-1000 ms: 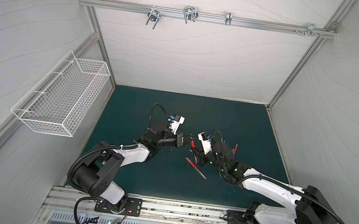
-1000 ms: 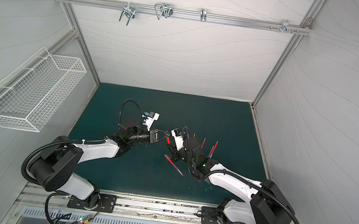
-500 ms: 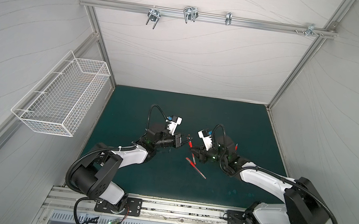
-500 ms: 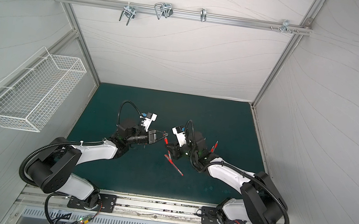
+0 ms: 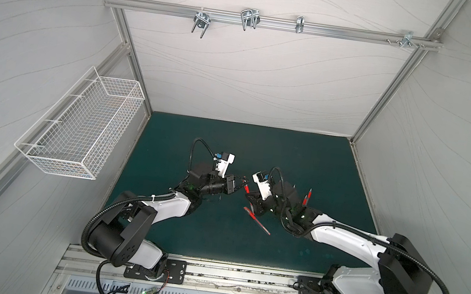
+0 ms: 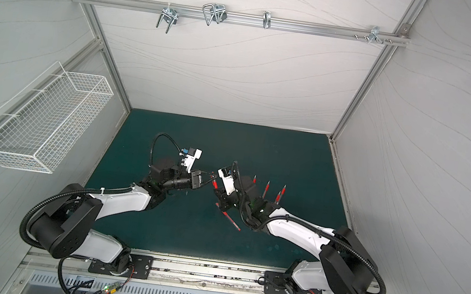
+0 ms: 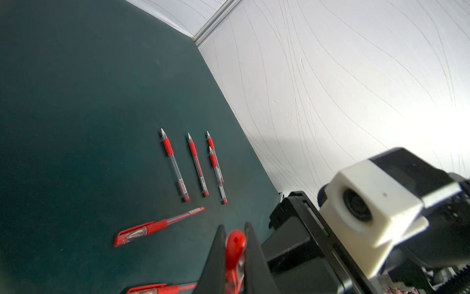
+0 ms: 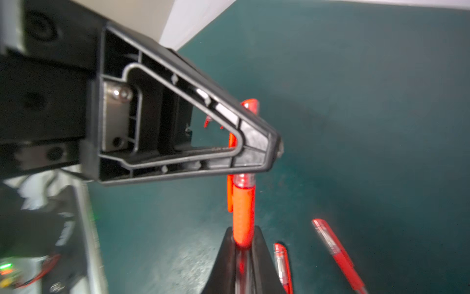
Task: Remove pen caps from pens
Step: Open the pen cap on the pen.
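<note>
One pen [image 8: 243, 203] hangs above the green mat [image 5: 229, 140] between my two grippers. My left gripper [image 7: 234, 229] is shut on its red pen cap [image 7: 235, 252]. The right gripper [image 8: 243, 230] is shut on the barrel just behind the red band. The cap [image 8: 244, 179] still meets the band. In both top views the grippers [image 5: 238, 184] [image 5: 249, 199] nearly touch mid-mat. Several uncapped pens [image 7: 175, 165] [image 6: 266, 187] lie in a row to the right. Two capped pens [image 7: 157, 226] [image 8: 335, 254] lie below the grippers.
A white wire basket [image 5: 80, 129] hangs on the left wall. White walls close in the mat on three sides, and a metal rail [image 5: 226, 273] with both arm bases runs along the front edge.
The right arm has shifted a little, its forearm swinging while the wrist stays by the left gripper. Both grippers stay shut on the same pen.
</note>
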Robot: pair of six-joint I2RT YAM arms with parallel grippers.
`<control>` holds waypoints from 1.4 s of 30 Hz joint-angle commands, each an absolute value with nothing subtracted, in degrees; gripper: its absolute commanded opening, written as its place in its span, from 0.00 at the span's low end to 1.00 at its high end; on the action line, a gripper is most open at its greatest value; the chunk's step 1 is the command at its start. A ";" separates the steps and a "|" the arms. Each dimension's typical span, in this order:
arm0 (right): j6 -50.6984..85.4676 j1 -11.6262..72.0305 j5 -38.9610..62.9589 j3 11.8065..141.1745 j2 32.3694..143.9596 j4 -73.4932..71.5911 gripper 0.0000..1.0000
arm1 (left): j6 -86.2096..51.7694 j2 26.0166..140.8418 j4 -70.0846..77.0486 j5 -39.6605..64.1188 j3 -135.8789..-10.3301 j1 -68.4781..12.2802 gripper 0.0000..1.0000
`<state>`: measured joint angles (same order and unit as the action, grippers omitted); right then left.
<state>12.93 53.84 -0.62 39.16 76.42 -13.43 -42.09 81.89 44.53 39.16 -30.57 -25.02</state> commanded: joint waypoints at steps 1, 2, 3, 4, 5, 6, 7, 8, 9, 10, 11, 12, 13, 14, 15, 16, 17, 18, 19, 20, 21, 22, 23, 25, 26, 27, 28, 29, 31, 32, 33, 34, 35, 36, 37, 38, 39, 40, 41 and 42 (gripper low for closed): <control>8.48 56.03 -3.72 39.59 75.58 -8.90 0.00 | -42.60 80.78 48.78 35.60 -30.85 -24.01 0.00; 8.67 55.80 -1.93 39.40 75.59 -9.64 0.00 | -42.63 80.73 48.83 35.51 -30.76 -23.91 0.00; 8.98 55.16 1.16 39.04 75.59 -10.49 0.00 | -42.71 80.69 48.87 35.51 -30.66 -23.73 0.00; 9.66 53.90 5.56 38.71 75.81 -11.44 0.00 | -42.87 80.68 48.95 35.51 -30.65 -23.73 0.00; 10.64 52.74 9.53 38.51 75.97 -12.33 0.00 | -42.89 80.60 49.04 35.51 -30.59 -23.73 0.00; 11.72 51.19 13.82 38.13 76.31 -13.59 0.00 | -42.91 80.50 49.05 35.51 -30.57 -23.73 0.00; 12.75 49.63 18.76 37.82 76.90 -15.00 0.00 | -42.81 80.51 49.09 35.44 -30.51 -23.70 0.00; 13.95 48.38 22.19 37.62 77.45 -16.29 0.00 | -42.82 80.50 49.13 35.42 -30.50 -23.64 0.00; 15.40 47.15 25.83 37.22 78.31 -18.07 0.00 | -42.84 80.51 49.21 35.34 -30.43 -23.64 0.00; 16.75 45.92 29.10 37.03 79.24 -19.68 0.00 | -42.84 80.60 49.30 35.36 -30.47 -23.58 0.00; 17.89 45.12 31.50 36.92 80.05 -21.02 0.00 | -42.87 80.68 49.43 35.38 -30.34 -23.56 0.00; 19.18 44.24 34.02 36.83 80.95 -22.45 0.00 | -42.99 80.74 49.61 35.48 -30.28 -23.48 0.00; 20.22 43.53 35.67 36.76 81.64 -23.75 0.00 | -43.13 80.77 49.79 35.42 -30.28 -23.47 0.00; 21.00 42.91 36.76 36.74 82.21 -24.71 0.00 | -43.17 80.78 49.92 35.51 -30.28 -23.47 0.00; 21.63 42.50 37.63 36.65 82.75 -25.35 0.00 | -43.25 80.69 49.94 35.52 -30.31 -23.47 0.00; 21.97 42.31 37.96 36.64 83.04 -25.63 0.00 | -43.29 80.60 50.01 35.51 -30.23 -23.47 0.00; 21.98 42.19 37.80 36.60 83.18 -25.62 0.00 | -43.16 80.51 50.01 35.42 -30.11 -23.47 0.00; 21.83 42.19 37.33 36.71 83.23 -25.24 0.00 | -43.09 80.42 49.93 35.26 -30.07 -23.38 0.00; 21.56 42.20 36.67 36.86 83.18 -24.67 0.00 | -43.11 80.43 49.93 35.12 -29.97 -23.38 0.00; 21.26 42.29 35.89 37.06 83.23 -23.85 0.00 | -43.11 80.43 50.00 34.99 -29.90 -23.25 0.00; 20.79 42.49 34.55 37.34 83.07 -22.68 0.00 | -43.20 80.50 50.01 34.99 -29.83 -23.12 0.00; 19.92 42.94 32.95 37.63 82.77 -21.37 0.00 | -43.24 80.51 50.14 34.91 -29.85 -23.04 0.00; 19.11 43.48 31.24 37.79 82.41 -20.10 0.00 | -43.45 80.59 50.23 34.89 -29.80 -22.98 0.00; 16.65 45.45 25.84 38.70 81.16 -16.48 0.00 | -44.07 80.64 50.77 34.93 -29.63 -22.73 0.00; 14.94 46.86 22.33 39.18 80.53 -14.58 0.00 | -44.38 80.68 51.05 34.90 -29.53 -22.69 0.00; 12.98 48.82 17.57 39.87 79.85 -12.33 0.00 | -44.55 80.73 51.30 34.85 -29.44 -22.45 0.00; 11.37 50.66 13.10 40.41 79.48 -10.35 0.00 | -44.64 80.59 51.33 34.81 -29.31 -22.35 0.00; 9.63 52.85 7.74 41.15 79.20 -8.56 0.00 | -44.73 80.53 51.33 34.66 -29.18 -22.16 0.00; 7.35 56.39 -0.41 42.29 79.19 -6.45 0.00 | -44.87 80.46 51.33 34.29 -28.99 -21.69 0.00; 6.60 57.88 -4.16 42.68 79.33 -5.81 0.00 | -44.93 80.51 51.48 34.19 -28.81 -21.56 0.00; 6.05 59.02 -6.92 43.01 79.47 -5.48 0.00 | -45.23 80.51 51.65 34.23 -28.74 -21.37 0.00; 5.60 59.83 -8.66 43.22 79.68 -5.30 0.00 | -45.40 80.44 51.95 34.19 -28.58 -21.23 0.00; 5.51 60.40 -9.96 43.49 79.71 -5.02 0.00 | -45.61 80.34 52.18 34.20 -28.48 -21.13 0.00; 5.53 60.56 -10.14 43.55 79.76 -5.05 0.00 | -45.66 80.21 52.18 34.20 -28.40 -21.04 0.00; 5.50 60.61 -9.42 43.45 79.59 -5.30 0.00 | -45.58 80.03 52.21 34.11 -28.26 -21.01 0.00; 5.66 60.56 -8.41 43.17 79.52 -5.80 0.00 | -45.40 79.83 52.04 33.89 -28.20 -21.00 0.00; 5.93 60.32 -6.66 42.91 79.50 -6.35 0.00 | -45.33 79.72 51.90 33.76 -28.12 -20.92 0.00; 6.27 59.68 -4.36 42.75 79.46 -6.69 0.00 | -45.23 79.65 51.86 33.60 -28.06 -20.87 0.00; 6.98 58.49 -0.31 42.46 79.58 -7.42 0.00 | -45.29 79.63 51.99 33.57 -28.04 -20.83 0.00; 8.05 56.96 3.94 42.01 79.68 -8.53 0.00 | -45.42 79.63 52.07 33.57 -27.91 -20.74 0.00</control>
<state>9.93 57.69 -7.16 43.20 80.66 -10.48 -44.66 80.95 47.05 38.46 -26.96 -22.46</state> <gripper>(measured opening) 0.117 0.106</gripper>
